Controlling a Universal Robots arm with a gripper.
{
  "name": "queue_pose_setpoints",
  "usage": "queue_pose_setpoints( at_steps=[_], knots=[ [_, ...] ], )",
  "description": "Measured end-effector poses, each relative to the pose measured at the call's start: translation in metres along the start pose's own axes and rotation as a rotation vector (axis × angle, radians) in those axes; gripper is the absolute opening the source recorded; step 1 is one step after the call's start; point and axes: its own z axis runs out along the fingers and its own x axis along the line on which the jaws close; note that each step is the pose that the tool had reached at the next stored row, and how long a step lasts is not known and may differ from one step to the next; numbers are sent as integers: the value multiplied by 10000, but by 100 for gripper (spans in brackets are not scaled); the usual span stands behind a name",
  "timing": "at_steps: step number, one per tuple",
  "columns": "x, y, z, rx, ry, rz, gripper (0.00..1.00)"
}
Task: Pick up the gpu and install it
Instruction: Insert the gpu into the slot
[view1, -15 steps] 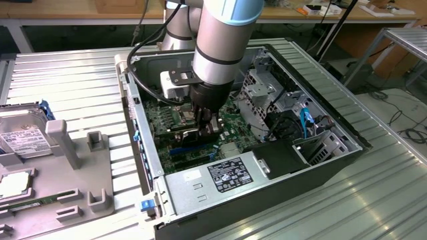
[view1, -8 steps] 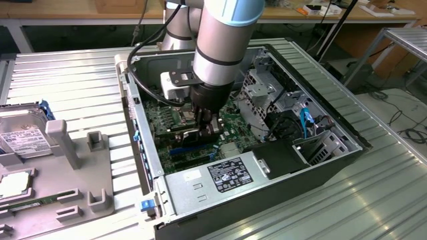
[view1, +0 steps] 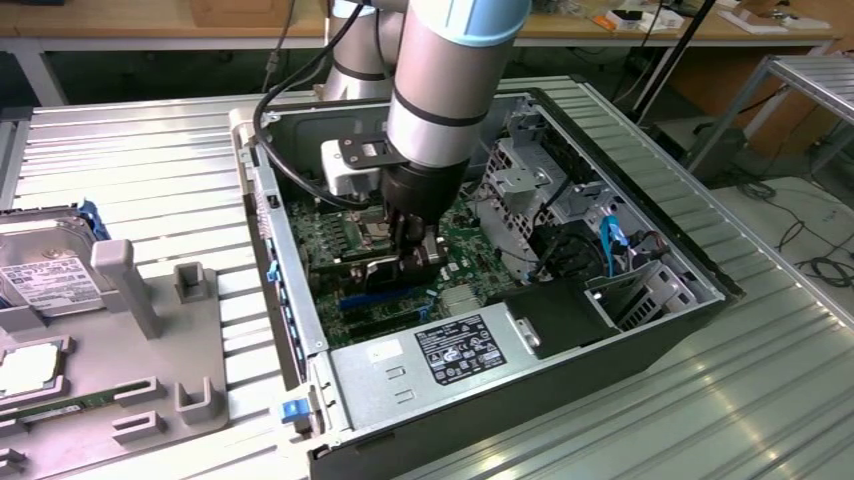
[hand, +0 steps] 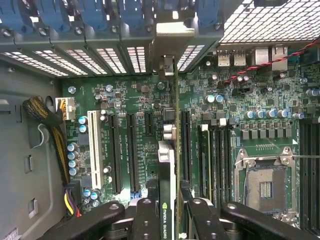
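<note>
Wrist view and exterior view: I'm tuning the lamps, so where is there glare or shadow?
Wrist view: the motherboard is evenly lit, the perforated grille glares white, the gpu in the end effector is plainly lit. Exterior view: the ribbed table shows bright reflections, the inside of the case under the arm sits in shade.

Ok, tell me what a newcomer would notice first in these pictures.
First comes the big silver arm, which reaches down into the open computer case in the middle of the exterior view. In the wrist view, its hand clamps the gpu edge-on over the green motherboard, parallel to the long black slots. An empty processor socket sits further along the board.
</note>
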Motion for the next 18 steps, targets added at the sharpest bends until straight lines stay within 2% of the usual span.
queue_pose_setpoints(
  at_steps=[5,18],
  knots=[
    [0,-1,10,126,-5,-7,27],
    [-1,-6,-3,120,14,-7,27]
  ],
)
